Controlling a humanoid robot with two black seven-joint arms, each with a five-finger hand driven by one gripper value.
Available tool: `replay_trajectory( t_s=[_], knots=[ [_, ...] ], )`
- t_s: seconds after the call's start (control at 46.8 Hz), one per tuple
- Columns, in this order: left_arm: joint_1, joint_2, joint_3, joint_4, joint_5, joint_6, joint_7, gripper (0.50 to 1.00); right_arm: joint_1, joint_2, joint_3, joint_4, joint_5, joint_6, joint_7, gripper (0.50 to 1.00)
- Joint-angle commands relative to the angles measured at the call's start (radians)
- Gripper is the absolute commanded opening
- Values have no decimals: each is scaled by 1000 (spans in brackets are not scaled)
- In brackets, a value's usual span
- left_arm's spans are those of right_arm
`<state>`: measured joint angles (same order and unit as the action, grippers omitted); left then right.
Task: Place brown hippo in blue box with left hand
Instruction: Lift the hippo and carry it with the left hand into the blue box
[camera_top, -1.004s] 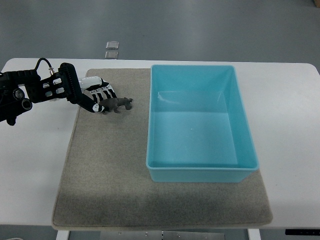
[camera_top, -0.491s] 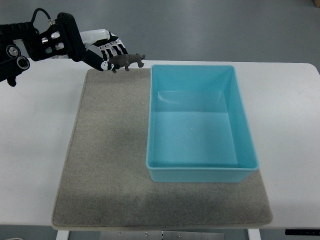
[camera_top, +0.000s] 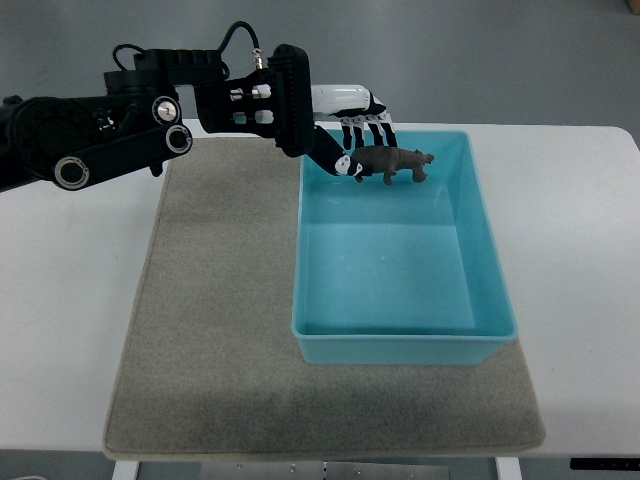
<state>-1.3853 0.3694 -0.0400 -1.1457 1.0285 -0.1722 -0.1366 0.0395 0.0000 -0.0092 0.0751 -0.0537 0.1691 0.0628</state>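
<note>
A white surface (camera_top: 590, 230) filled most of the view, with grey floor beyond its far edge. On it lay a grey mat (camera_top: 210, 330), running from near the far edge down to the near one. A blue box (camera_top: 490, 260) sat on the right part of the mat — open at the top, its long sides running away from the camera, and nothing resting on its floor.

The left arm (camera_top: 110, 140) came in from the left edge, black and jointed, with a cable looping above it, and reached across the far left corner of the mat toward the box. At its end the left hand (camera_top: 352, 135) hung over the far left corner of the box, its black-and-white fingers (camera_top: 365, 128) pointing down and curled together around the rear of a brown hippo (camera_top: 395, 163). The hippo was pinched there between the fingers and a thumb below — its body level, head pointing right, legs hanging down. It was held above the far end of the box, inside the line of the rim and clear of the box floor, close to the far wall; whether it touched that wall could not be told.

On the floor past the surface's far edge, two small pale squares (camera_top: 224, 98) lay one behind the other, wholly hidden by the arm.
</note>
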Motion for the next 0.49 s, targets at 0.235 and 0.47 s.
replay_trajectory(
  t_s=[0.235, 0.47],
  knots=[
    [81, -132, 29, 32, 76, 5, 3, 500, 0, 0, 0, 0, 0, 0, 0, 936],
    [127, -188, 55, 87, 108, 11, 3, 500, 0, 0, 0, 0, 0, 0, 0, 936]
  ],
)
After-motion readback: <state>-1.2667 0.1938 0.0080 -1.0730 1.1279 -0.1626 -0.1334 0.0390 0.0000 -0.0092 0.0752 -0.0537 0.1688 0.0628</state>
